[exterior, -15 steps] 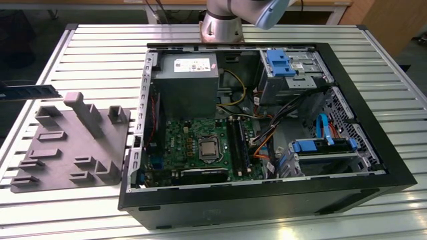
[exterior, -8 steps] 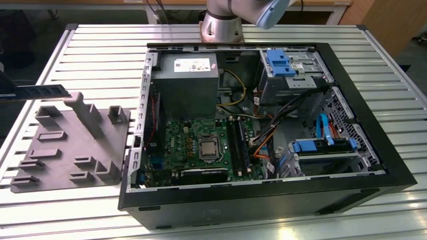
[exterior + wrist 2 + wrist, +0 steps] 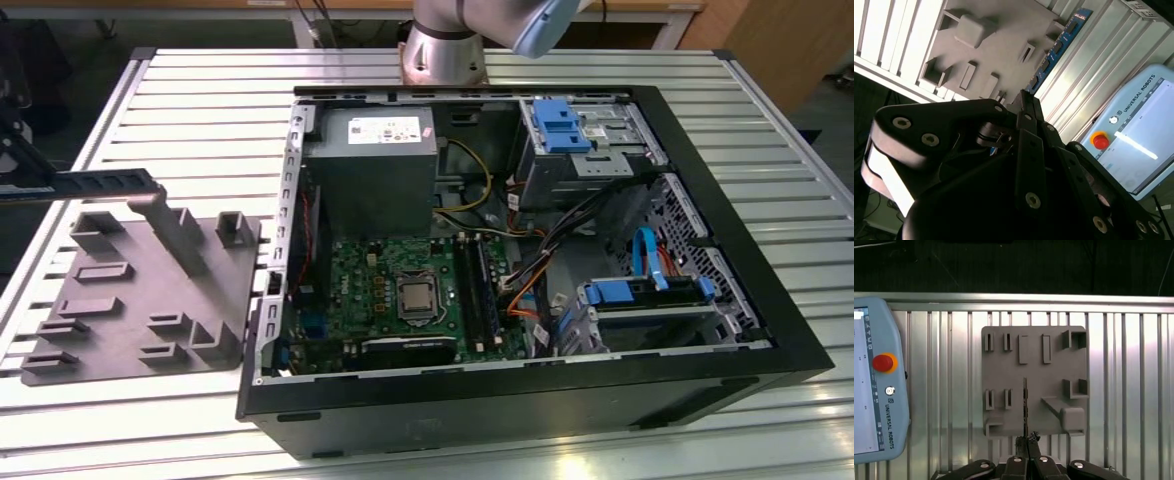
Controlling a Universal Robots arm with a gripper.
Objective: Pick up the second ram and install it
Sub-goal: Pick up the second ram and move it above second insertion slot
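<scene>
End effector [image 3: 1027,439] fingers pinch the second ram [image 3: 1025,400]; you see it edge-on, held over the grey tray [image 3: 1004,365]. On your tabletop [image 3: 200,100], the open computer case [image 3: 747,330] stands beside that tray.

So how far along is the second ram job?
Picked up: the gripper holds the slim dark memory stick edge-on over the grey moulded tray. Left: it is not yet in the green motherboard's slots inside the open black computer case.
</scene>
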